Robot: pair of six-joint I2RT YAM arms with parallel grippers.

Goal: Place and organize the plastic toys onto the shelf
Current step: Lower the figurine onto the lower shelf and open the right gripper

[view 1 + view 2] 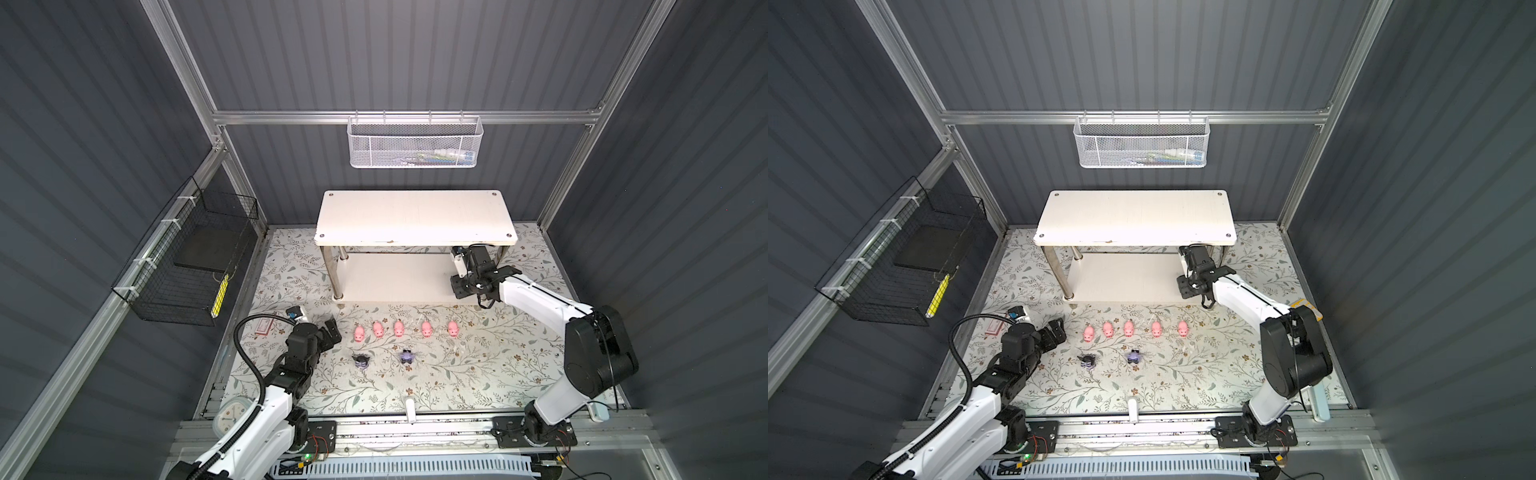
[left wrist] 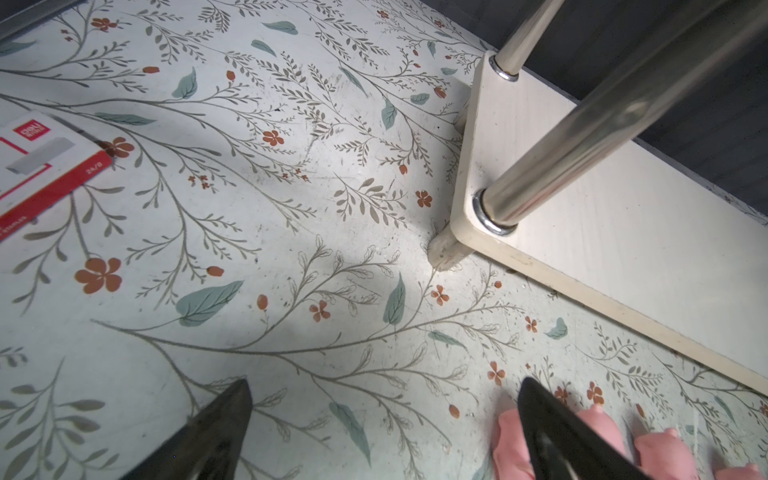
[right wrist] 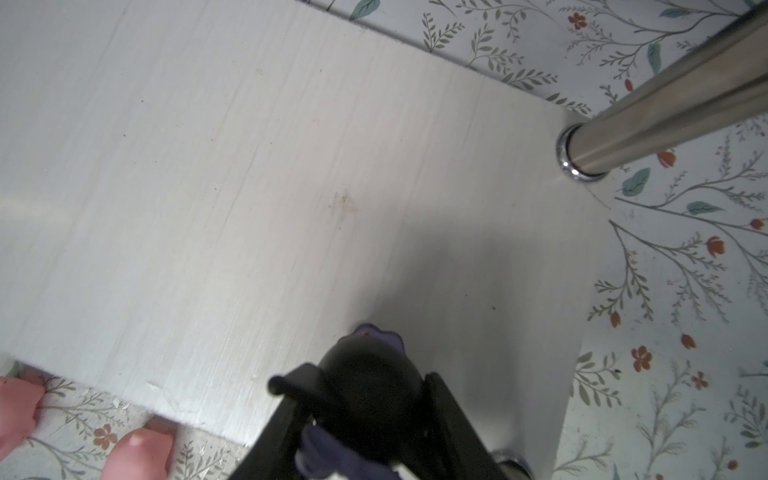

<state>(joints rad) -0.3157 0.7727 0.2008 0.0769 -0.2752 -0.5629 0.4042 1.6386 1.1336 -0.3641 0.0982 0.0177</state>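
Observation:
Several pink pigs (image 1: 399, 328) (image 1: 1128, 328) stand in a row on the floral mat in front of the shelf (image 1: 415, 216) (image 1: 1133, 216). Two black-and-purple figures (image 1: 360, 360) (image 1: 407, 356) stand just nearer than the row. My right gripper (image 3: 363, 386) is shut on a third black-and-purple figure (image 3: 365, 374), low over the right end of the shelf's lower board (image 3: 208, 187), under the top board. My left gripper (image 2: 384, 384) (image 1: 331, 334) stands open over the mat, left of the row. One of its fingers (image 2: 552, 432) is beside the leftmost pig (image 2: 509, 440).
A white mesh basket (image 1: 413, 143) hangs on the back wall. On the left wall is a black wire basket (image 1: 187, 257) with a long yellow strip (image 1: 219, 295). A red-and-white box (image 1: 264, 327) (image 2: 45, 166) lies left of my left gripper. Chrome legs (image 2: 582, 149) (image 3: 648, 120) stand at the shelf corners.

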